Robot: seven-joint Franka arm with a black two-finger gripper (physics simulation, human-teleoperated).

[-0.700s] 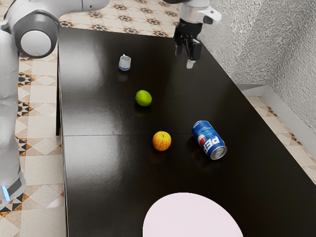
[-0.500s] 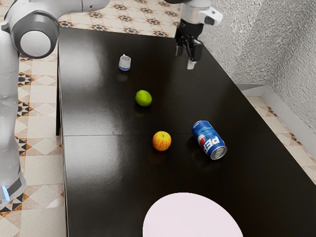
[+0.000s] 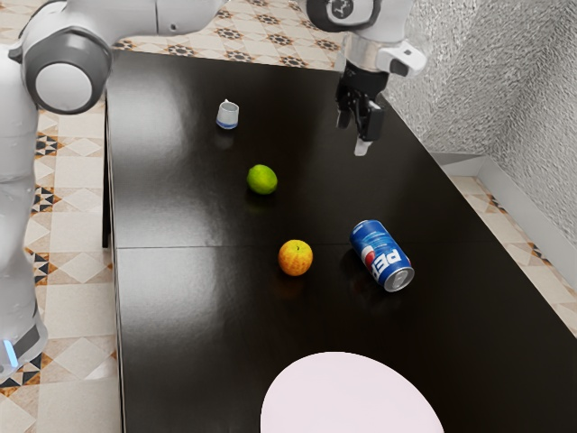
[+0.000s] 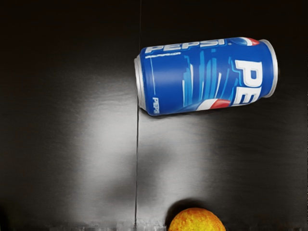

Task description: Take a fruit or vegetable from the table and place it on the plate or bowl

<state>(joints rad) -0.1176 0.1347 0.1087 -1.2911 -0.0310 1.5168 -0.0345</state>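
Lying on its side, blue Pepsi can, orange just beside

The Franka arm is glossy white, built of thick rounded links. Its large joint carries a round white cap set in a dark grey ring. The pincer is black. Just above the pincer, the white wrist housing has a small boxy lug. Far from the pincer, a blue light glows low on the arm.
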